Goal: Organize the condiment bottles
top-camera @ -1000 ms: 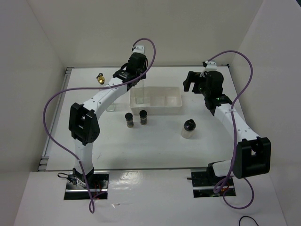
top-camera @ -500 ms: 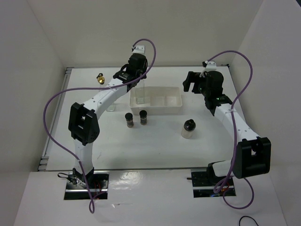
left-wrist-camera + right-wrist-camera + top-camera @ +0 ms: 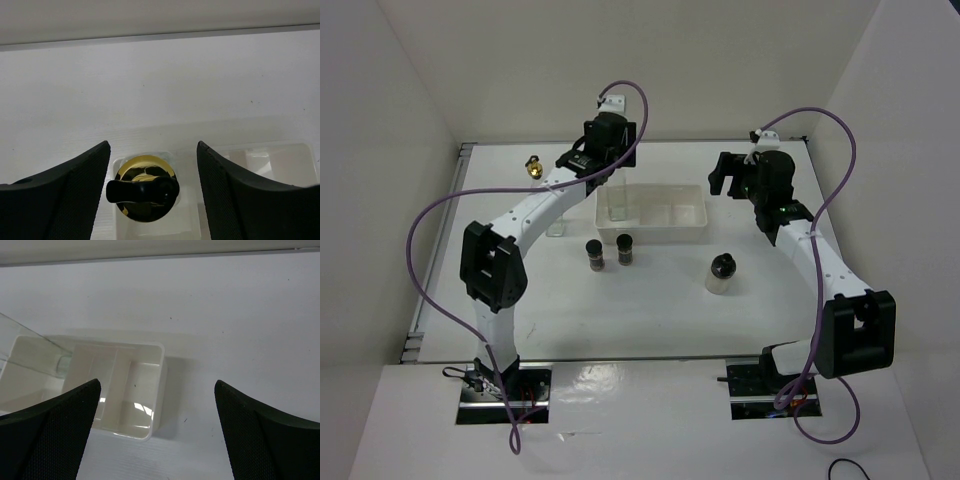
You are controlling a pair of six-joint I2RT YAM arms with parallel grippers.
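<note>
We find the left pincer released, jaws apart either side of a gold-topped bottle standing in the left end of the tray, toward the far edge of the bench. The right pincer gapes empty near the tray's right end. A second bottle and three jars stand outside it.

Nothing legible anywhere — no lettering, number or brand on the tall glass bottle, nor on the white tray (small dark jars too tiny to tell).
</note>
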